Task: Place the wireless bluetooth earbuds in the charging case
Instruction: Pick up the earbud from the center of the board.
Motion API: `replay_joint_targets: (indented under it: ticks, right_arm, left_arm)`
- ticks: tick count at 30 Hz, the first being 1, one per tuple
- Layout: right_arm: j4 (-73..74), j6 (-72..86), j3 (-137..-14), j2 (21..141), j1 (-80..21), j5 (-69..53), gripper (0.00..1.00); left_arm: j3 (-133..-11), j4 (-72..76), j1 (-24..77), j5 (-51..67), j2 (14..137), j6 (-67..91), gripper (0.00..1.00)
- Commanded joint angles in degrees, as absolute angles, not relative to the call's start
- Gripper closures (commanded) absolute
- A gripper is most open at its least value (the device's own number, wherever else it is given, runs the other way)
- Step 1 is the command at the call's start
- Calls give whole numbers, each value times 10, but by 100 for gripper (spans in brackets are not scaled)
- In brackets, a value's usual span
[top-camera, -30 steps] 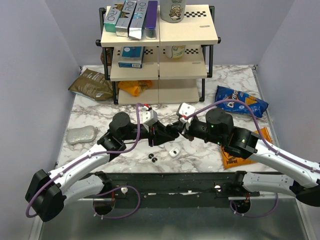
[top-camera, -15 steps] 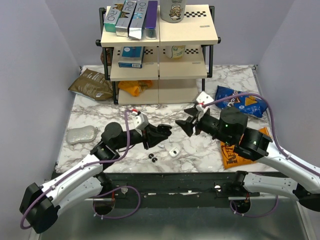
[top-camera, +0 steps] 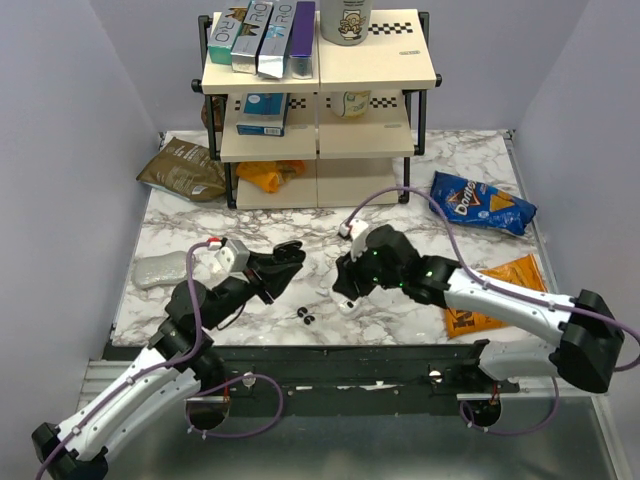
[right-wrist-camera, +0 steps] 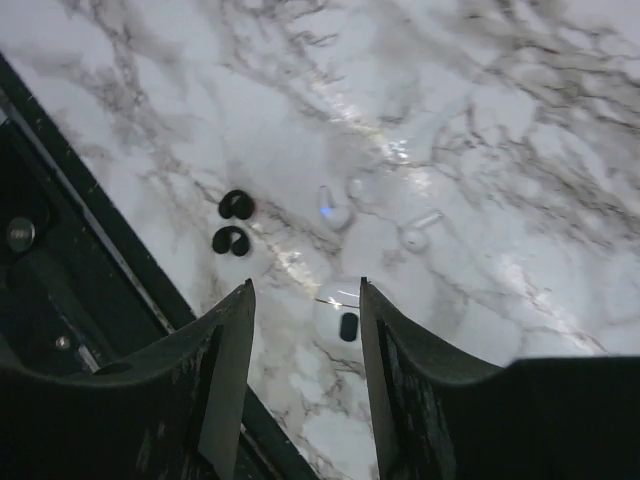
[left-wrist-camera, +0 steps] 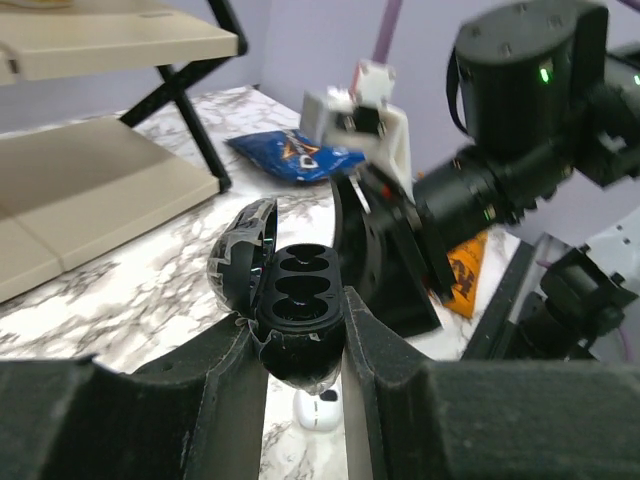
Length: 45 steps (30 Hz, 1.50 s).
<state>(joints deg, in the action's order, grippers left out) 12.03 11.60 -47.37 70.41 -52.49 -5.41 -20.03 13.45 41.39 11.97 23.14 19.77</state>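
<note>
On the marble bench [top-camera: 430, 195], near its front edge, two black earbuds [right-wrist-camera: 231, 240] lie side by side. The left gripper [left-wrist-camera: 305, 350] clamps the open charging case [left-wrist-camera: 296, 305] above the bench. The right gripper [right-wrist-camera: 305, 300] hovers, jaws parted, over a small white object [right-wrist-camera: 338, 318].

Top view: bright, even overhead light; soft, faint shadows on table [top-camera: 420, 200]. Right wrist view: white glare patch on marble just above centre; dark right fingers [right-wrist-camera: 170, 400] out of focus at 6 o'clock. Left wrist view: case [left-wrist-camera: 290, 310] sharp; left fingers [left-wrist-camera: 150, 420] at 6 o'clock and right arm [left-wrist-camera: 520, 110] at 2 o'clock blurred.
</note>
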Motion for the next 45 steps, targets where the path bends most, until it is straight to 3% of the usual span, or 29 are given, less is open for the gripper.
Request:
replay_joint_targets:
  ticks: [1, 12, 45]
  right_arm:
    - [59, 140, -494, 751, -563, -119, 45]
    - [25, 155, -527, 900, -597, -132, 46]
    - [27, 171, -598, 1048, -609, -73, 53]
  left_arm:
    - [-232, 22, 418, 9, 179, 197, 100]
    - [-231, -22, 417, -72, 128, 209, 100]
    - [-228, -28, 417, -95, 121, 215, 100]
